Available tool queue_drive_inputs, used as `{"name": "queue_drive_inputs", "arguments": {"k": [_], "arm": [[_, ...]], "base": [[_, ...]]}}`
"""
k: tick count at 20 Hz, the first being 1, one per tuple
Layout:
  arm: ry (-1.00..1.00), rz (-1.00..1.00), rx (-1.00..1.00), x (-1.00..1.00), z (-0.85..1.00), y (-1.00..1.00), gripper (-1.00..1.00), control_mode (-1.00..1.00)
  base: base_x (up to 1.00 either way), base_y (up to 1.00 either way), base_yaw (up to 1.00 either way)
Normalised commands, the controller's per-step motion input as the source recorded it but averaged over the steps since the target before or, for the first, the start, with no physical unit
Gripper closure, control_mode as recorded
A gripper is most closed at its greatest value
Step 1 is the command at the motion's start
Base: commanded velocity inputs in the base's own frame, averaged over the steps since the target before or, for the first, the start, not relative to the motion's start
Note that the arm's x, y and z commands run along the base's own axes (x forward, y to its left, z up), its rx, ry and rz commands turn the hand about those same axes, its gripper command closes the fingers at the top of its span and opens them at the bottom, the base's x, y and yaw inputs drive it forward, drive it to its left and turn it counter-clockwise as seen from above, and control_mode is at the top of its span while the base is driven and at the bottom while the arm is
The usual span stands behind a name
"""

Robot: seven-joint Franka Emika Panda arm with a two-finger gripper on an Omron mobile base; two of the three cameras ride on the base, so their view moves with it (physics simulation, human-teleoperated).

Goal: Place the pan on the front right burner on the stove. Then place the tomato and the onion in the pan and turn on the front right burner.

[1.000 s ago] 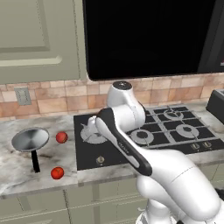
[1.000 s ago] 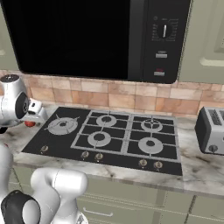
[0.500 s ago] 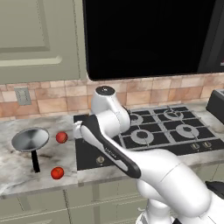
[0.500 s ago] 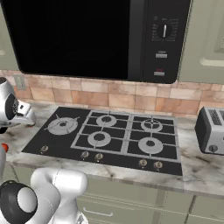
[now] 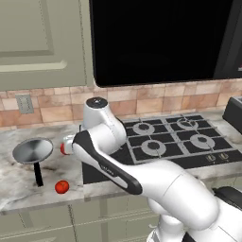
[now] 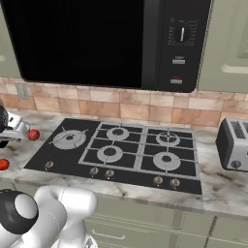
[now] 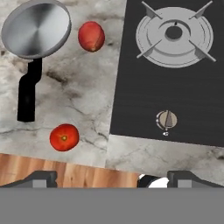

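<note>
My hand (image 7: pixel 111 177): fingers spread wide, holding nothing; tips cut off at the bottom edge.
Pan (image 7: pixel 36 28): on the tabletop (image 7: pixel 74 100), 11 o'clock of my hand, rim clipped at the top.
Tomato (image 7: pixel 64 137): 9 o'clock, below the pan's handle.
Onion (image 7: pixel 91 36): reddish, just beside the pan.
Stove (image 7: pixel 175 87): 1 o'clock, front right burner (image 6: pixel 166 160) bare.

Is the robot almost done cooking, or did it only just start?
Only just starting. Nothing is done: the pan sits on the counter beside the stove. The open gripper hovers above, holding nothing. Left: pan onto the front right burner, tomato and onion in, burner on.
</note>
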Motion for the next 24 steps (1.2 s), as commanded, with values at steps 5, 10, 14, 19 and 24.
{"name": "queue_drive_inputs", "arguments": {"k": [5,10,14,19,24], "arm": [[0.00,0.00,0.01,-0.01,0.00,0.34,-1.00,-1.00],[0.02,0.00,0.01,0.00,-0.02,0.38,-1.00,-1.00],[0.04,0.00,0.00,0.00,-0.10,0.33,-1.00,-1.00],[0.01,0.00,0.00,0.00,-0.24,0.19,-1.00,-1.00],[0.01,0.00,0.00,0.00,-0.26,0.14,-1.00,-1.00]], "base": [[0.00,0.00,0.00],[0.00,0.00,0.00],[0.00,0.00,0.00],[0.00,0.00,0.00],[0.00,0.00,0.00]]}}
